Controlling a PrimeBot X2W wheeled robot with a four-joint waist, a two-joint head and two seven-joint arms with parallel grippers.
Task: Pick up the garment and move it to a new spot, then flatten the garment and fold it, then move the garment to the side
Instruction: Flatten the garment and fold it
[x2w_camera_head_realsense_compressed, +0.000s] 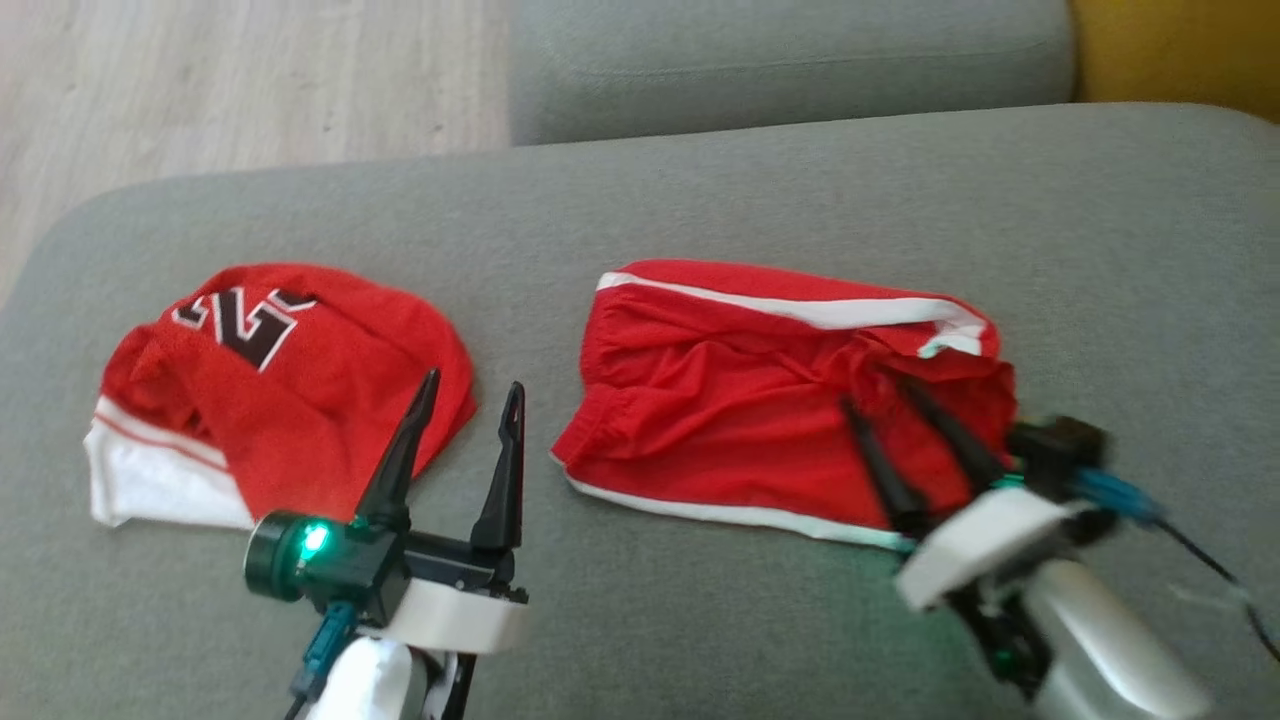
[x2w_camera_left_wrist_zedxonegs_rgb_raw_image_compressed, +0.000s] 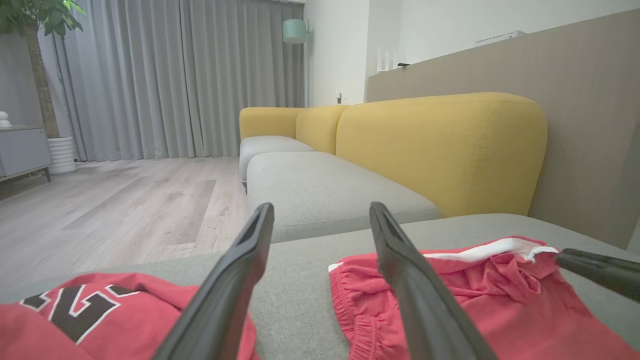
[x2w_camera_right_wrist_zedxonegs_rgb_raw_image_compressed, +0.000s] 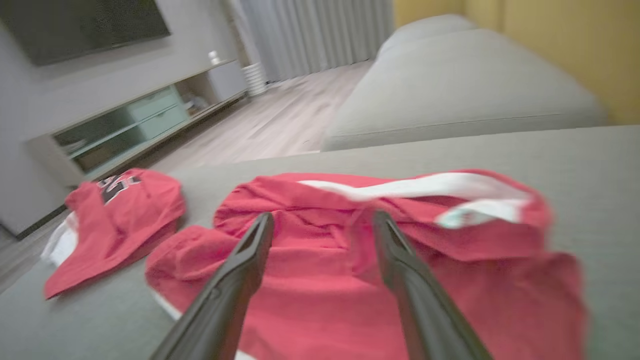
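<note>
A: On grey sofa seat, lying rumpled toward the right: red shorts, with white stripe along far edge and white trim along near hem.
B: Agreeing. Also seeing red jersey to the left, well apart from shorts, bunched up, showing black number on top and white cloth at near-left corner.
A: Checking left pincer. Standing wide open, gripping nothing, hovering above bare seat between both garments, with one fingertip crossing jersey edge in head view.
B: Confirming from left wrist view: pointing along bare grey seat, with jersey at lower left and shorts at lower right.
A: Checking right pincer. Hanging over right part of shorts, with fingers parted and nothing clamped between them.
B: Touching cloth or not?
A: Failing to tell; blurring too heavily in head and right wrist views.
B: Logging background: wooden floor beyond the seat, second grey seat with yellow backrest, grey curtains behind, TV cabinet along wall in right wrist view.
</note>
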